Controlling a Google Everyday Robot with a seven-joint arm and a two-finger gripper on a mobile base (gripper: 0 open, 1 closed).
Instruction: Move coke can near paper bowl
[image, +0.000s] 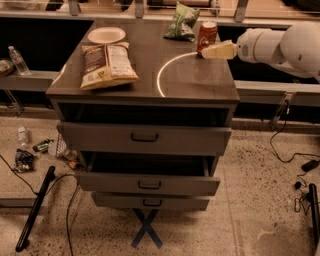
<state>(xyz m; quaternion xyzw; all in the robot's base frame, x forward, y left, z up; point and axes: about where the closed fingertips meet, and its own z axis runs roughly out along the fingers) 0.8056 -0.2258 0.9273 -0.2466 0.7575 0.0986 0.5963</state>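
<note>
The coke can (206, 35) stands upright at the back right of the cabinet top, red-orange with white script. The paper bowl (106, 35) lies at the back left of the same top, off-white and shallow. My gripper (207, 52) comes in from the right on a white arm; its cream-coloured fingers (219, 50) point left and reach the can's right front side, well above its base. The gap between bowl and can spans most of the top's width.
A brown-and-white chip bag (106, 64) lies front left on the top. A green bag (181, 21) sits behind, left of the can. The middle drawer (149, 181) stands pulled out. Water bottles (17, 60) and litter lie at the left; cables lie on the floor.
</note>
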